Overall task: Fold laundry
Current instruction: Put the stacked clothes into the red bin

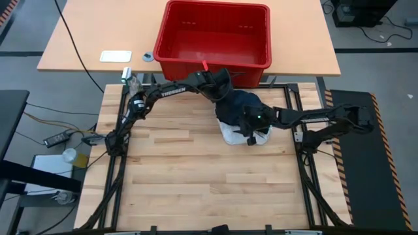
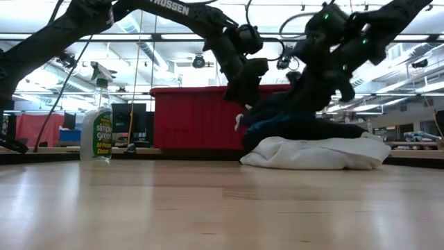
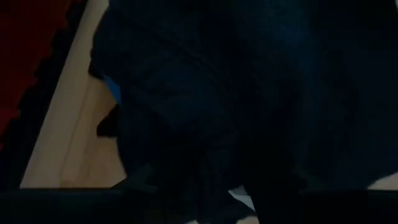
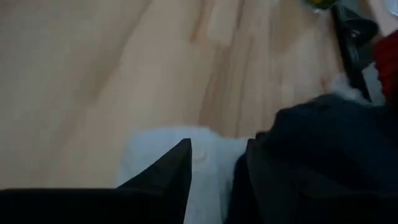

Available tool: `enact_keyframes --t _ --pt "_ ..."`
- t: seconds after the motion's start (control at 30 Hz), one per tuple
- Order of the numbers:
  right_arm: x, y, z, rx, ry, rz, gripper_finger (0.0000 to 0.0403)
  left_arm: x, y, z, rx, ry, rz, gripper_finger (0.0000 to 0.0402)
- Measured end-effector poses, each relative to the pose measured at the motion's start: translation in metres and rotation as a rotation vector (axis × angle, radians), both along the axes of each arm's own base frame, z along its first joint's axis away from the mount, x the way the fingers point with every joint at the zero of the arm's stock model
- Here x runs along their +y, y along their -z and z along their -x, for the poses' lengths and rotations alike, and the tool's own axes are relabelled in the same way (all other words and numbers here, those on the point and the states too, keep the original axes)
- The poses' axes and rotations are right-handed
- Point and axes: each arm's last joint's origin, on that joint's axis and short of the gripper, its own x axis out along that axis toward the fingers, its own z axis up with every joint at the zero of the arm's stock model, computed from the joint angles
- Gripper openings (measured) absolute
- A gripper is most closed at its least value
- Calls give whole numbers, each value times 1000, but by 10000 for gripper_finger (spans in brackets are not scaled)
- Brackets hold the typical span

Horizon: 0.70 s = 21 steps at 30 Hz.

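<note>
Both arms over laundry pile, black garment (image 1: 243,104) atop white garment (image 1: 236,136) on counter (image 1: 196,170); left gripper (image 1: 221,91) state unclear, right gripper (image 4: 214,168) apart.

The table (image 1: 196,163) is pale butcher-block wood, smooth with a soft sheen. The black garment (image 1: 243,104) is matt soft cloth, heaped on white cloth (image 2: 316,154) that looks plump and matt. The red basket (image 1: 215,36) is glossy moulded plastic.
</note>
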Motion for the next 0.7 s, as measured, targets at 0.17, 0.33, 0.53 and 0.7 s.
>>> enact_keyframes --t 0.17,0.33,0.53,0.7 --pt "8 -19 9 -68 63 -85 162 -9 -1 -1 21 -18 -8 158" --pt "17 -26 19 -48 118 -109 162 -23 -11 1 32 10 -2 158" --pt "21 -34 27 -68 168 -140 162 -28 -28 7 5 2 -12 158" --pt "22 -39 30 -94 180 -136 162 -25 -31 9 5 -7 -29 186"
